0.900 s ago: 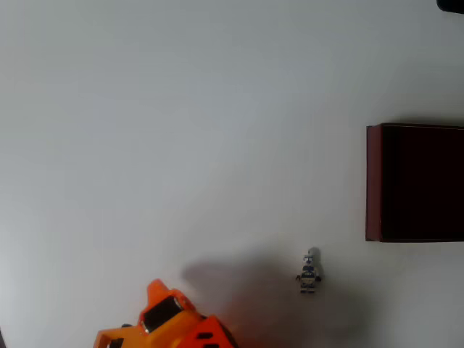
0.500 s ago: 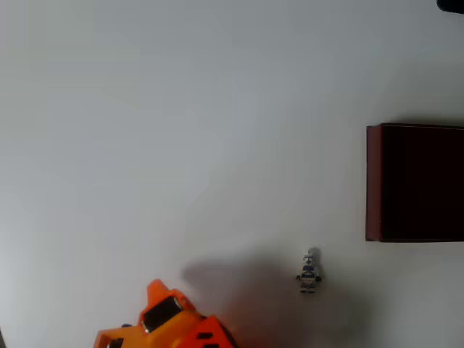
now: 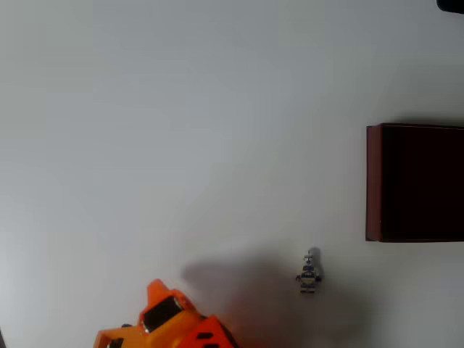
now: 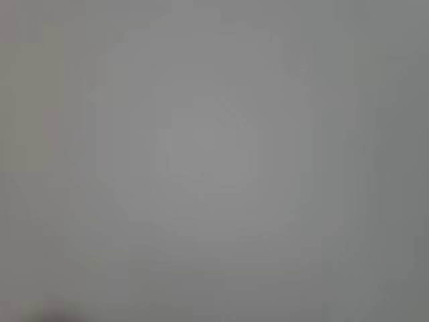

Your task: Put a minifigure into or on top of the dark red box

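The minifigure (image 3: pixel 309 272), tiny and white with blue markings, lies on the white table low in the overhead view. Up and to its right, at the right edge, stands the dark red box (image 3: pixel 373 181), with maroon walls and a near-black inside; part of it is cut off by the frame. Part of my orange arm (image 3: pixel 170 322) pokes in at the bottom edge, well left of the minifigure, and I cannot make out fingers on it. The wrist view is a blurred, even grey.
The white table (image 3: pixel 181 130) spreads wide across the left and top of the overhead view. A dark object (image 3: pixel 451 4) clips the top right corner. The arm's shadow (image 3: pixel 232 279) falls between arm and minifigure.
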Tool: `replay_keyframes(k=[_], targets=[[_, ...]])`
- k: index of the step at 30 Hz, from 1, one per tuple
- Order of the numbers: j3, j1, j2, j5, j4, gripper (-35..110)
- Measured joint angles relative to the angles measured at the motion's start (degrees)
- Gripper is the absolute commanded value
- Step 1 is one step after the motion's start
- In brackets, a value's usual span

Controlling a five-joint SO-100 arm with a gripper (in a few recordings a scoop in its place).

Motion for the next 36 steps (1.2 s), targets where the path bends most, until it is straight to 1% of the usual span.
replay_keyframes(k=[8, 9, 10, 14, 16, 17, 22, 24, 25, 27, 30, 32, 35, 36], targets=[[0.0, 0.0, 0.0, 0.0, 0.0, 0], [0.0, 0.0, 0.0, 0.0, 0.0, 1], [0.0, 0.0, 0.0, 0.0, 0.0, 5], [0.0, 0.9, 0.0, 1.1, 0.0, 6], [-0.1, 2.6, 0.0, 3.2, -0.1, 9], [-0.1, 2.9, 0.1, 5.4, -0.1, 14], [-0.3, 1.6, 0.1, 26.0, -1.0, 16], [-2.3, 2.2, 0.0, 33.8, -2.9, 18], [-4.1, 2.8, -0.4, 37.4, -4.0, 17], [-7.2, 4.8, -1.6, 44.6, -5.4, 20], [-11.8, 9.8, -2.5, 55.0, -5.2, 22], [-14.4, 13.4, -2.5, 60.4, -3.2, 24], [-19.2, 18.6, -4.7, 71.1, 4.5, 23], [-20.3, 21.2, -5.5, 73.2, 6.4, 23]])
